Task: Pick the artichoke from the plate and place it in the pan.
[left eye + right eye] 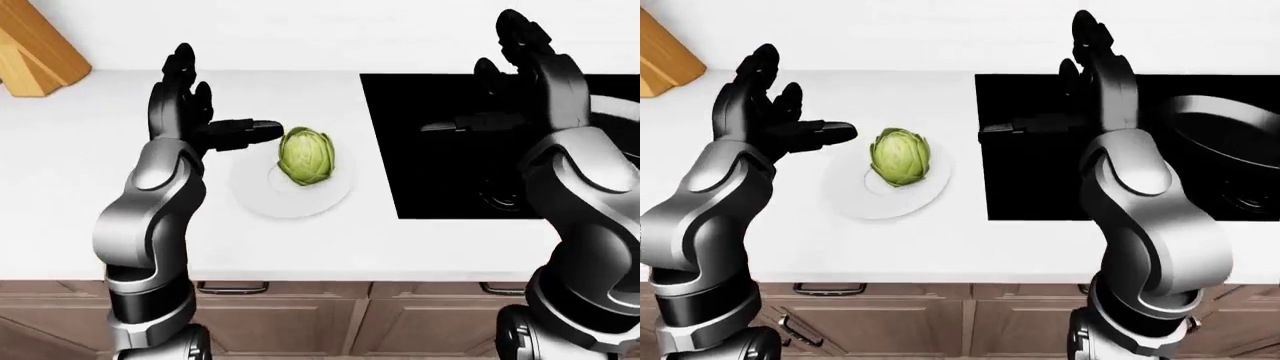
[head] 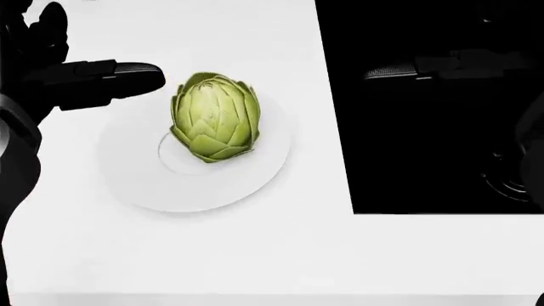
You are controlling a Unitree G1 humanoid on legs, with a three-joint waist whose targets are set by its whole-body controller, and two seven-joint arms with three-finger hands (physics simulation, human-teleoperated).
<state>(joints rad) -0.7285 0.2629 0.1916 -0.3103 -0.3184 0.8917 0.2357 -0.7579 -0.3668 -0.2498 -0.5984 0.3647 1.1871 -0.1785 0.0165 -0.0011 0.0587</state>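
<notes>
Behind right arm, pan (image 1: pixel 1225 142) half hidden.

Steep, close head view down onto the plate (image 2: pixel 127 185); both wider eye views sharing plate and stove (image 1: pixel 1040 180).

The artichoke (image 1: pixel 306 156) stood on the plate (image 1: pixel 290 202) with bare white bench (image 1: pixel 60 150) open at the left of the left-eye view. The left hand (image 1: pixel 190 120) hung spread just beside it, one finger reaching close to its left side. The right hand (image 1: pixel 1095 82) was raised over the black stove (image 1: pixel 1040 180), between the artichoke and the pan (image 1: pixel 1230 142), whose dark rim rose at the right-eye view's right.
</notes>
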